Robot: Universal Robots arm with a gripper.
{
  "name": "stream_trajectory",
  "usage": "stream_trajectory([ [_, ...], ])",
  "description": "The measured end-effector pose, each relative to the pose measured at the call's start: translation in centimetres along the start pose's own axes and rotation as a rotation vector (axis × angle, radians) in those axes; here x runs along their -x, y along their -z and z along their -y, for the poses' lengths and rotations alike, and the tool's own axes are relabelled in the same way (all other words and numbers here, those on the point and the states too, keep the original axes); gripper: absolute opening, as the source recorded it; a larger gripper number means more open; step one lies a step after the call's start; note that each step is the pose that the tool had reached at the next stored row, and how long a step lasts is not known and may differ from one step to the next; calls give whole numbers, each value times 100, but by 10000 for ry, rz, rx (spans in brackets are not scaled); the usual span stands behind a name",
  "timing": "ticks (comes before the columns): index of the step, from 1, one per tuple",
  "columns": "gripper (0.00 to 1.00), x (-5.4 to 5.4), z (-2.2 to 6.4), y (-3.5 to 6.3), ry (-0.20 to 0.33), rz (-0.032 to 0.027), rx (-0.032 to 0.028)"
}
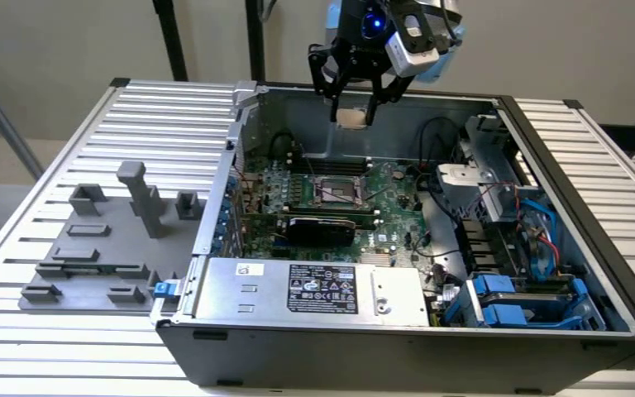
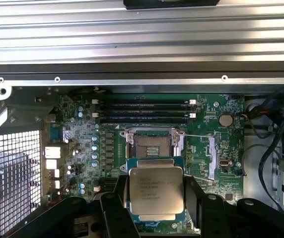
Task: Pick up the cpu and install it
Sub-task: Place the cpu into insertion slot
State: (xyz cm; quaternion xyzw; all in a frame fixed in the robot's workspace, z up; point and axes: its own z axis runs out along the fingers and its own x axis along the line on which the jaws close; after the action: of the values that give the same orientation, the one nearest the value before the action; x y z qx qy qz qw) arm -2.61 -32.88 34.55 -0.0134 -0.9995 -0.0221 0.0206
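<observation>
While the arm's gripper (image 1: 352,116) hangs above the far part of the open computer case (image 1: 406,347), its two dark fingers (image 1: 327,83) stand partly open and clamp the cpu (image 1: 350,121) by opposite edges. Seen from the wrist, the cpu (image 2: 154,191) lies flat between the fingers (image 2: 113,210), its silvery lid with printed text facing the camera, lifted clear of the board below. Under it sits the green motherboard (image 2: 82,134), where the cpu socket (image 2: 152,146) stands open, a metal frame around a dark square of contacts; the chip partly covers one edge of the socket in that view. Four black memory slots (image 2: 142,111) run beside the socket. In the exterior view the socket (image 1: 337,192) lies well below the held chip. Grey fixture blocks (image 1: 108,248) stand on the slatted table (image 1: 163,107), at the exterior view's left of the case.
</observation>
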Motion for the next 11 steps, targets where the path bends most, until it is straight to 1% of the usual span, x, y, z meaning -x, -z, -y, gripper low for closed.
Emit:
stream_trajectory([
  [5, 55, 0, 0, 0, -37, 1, 1],
  [11, 55, 1, 1, -8, -1102, 48, 45],
])
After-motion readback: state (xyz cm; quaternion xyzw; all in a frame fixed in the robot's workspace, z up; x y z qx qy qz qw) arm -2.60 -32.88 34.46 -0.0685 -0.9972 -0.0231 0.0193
